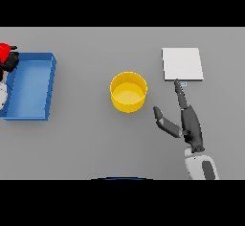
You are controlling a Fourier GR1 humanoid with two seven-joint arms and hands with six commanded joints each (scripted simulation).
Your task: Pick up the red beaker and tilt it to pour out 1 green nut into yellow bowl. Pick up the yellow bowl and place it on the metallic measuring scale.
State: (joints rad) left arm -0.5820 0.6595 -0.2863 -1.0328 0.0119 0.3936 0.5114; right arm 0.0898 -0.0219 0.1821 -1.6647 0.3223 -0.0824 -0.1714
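Observation:
The yellow bowl (128, 92) stands upright in the middle of the table; I cannot make out a nut inside it. The metallic measuring scale (182, 64) lies flat to its right, farther back. My right hand (189, 122) is open between them, fingers straight and reaching up to the scale's near edge, thumb spread toward the bowl without touching it. At the far left edge my left hand (10, 60) is curled round the red beaker (4, 51), held above the left end of the blue tray; both are partly cut off by the frame.
A blue rectangular tray (47, 88) sits at the left of the table, its inside bare.

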